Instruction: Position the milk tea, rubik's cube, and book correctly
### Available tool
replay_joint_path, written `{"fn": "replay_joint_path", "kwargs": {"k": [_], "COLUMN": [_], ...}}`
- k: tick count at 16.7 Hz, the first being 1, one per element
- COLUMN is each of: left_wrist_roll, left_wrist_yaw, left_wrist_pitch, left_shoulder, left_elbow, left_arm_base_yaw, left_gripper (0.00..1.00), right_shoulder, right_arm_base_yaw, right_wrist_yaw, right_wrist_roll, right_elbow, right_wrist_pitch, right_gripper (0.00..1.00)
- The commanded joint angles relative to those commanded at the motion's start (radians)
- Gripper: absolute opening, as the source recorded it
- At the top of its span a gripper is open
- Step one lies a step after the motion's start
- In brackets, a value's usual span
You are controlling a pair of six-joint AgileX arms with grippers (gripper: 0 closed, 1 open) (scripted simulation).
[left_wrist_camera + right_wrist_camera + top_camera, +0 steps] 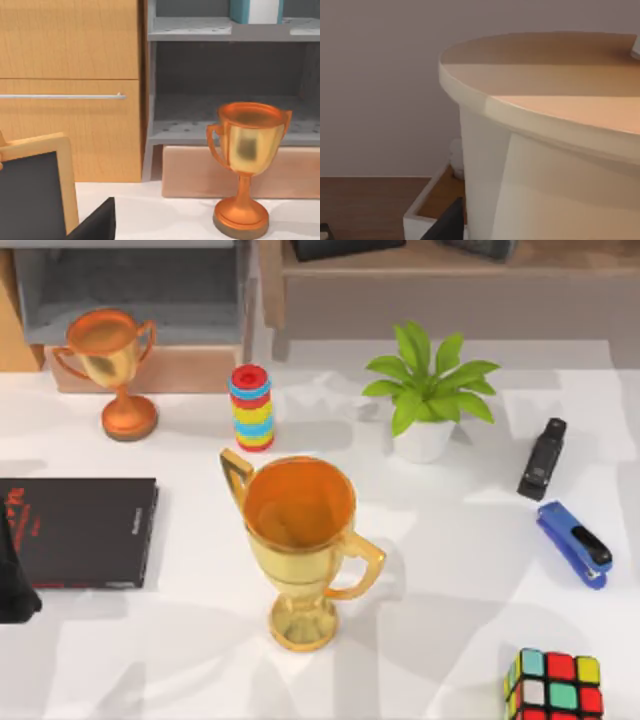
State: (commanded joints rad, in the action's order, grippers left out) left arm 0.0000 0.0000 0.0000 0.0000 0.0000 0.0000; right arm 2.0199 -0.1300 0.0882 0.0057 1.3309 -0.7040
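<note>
Where shelved, book left-wrist-visible

Left arm: 1 dark section at the left edge of the top view, lower left of frame; finger state not discernible

Right gripper: 1 dark finger tip at the bottom edge of its wrist view, left of centre

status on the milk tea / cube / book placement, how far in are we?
Looks done: the thick light teal book stands on the grey shelf. In hand, apparently: the right wrist view sits close against a cream cup with a tan top, likely the milk tea; grip unconfirmed. Left: the multicoloured black-framed rubik's cube is on the white table, near-right corner.
</note>
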Motion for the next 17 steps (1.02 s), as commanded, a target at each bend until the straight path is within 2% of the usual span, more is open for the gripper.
{"fn": "replay_joint_path", "kwargs": {"k": [8,14,17], "left_wrist_roll": [0.0,0.0,0.0], "left_wrist_yaw": [0.0,0.0,0.0], "left_wrist_pitch": [0.0,0.0,0.0], "left_shoulder": [0.0,0.0,0.0], "left_elbow": [0.0,0.0,0.0], "left_arm_base_yaw": [0.0,0.0,0.0], "left_gripper": [1.0,1.0,1.0], "right_shoulder": [-0.254,-0.269,-0.273], "right_arm_base_yaw": [-0.016,-0.015,-0.064], "right_wrist_yaw": [0.02,0.023,0.031], "right_wrist_roll": [0.001,0.004,0.024], "right_elbow": [-0.314,-0.331,-0.331], "right_wrist_pitch": [-0.047,-0.057,-0.114], "right_gripper": [0.0,0.0,0.0]}}
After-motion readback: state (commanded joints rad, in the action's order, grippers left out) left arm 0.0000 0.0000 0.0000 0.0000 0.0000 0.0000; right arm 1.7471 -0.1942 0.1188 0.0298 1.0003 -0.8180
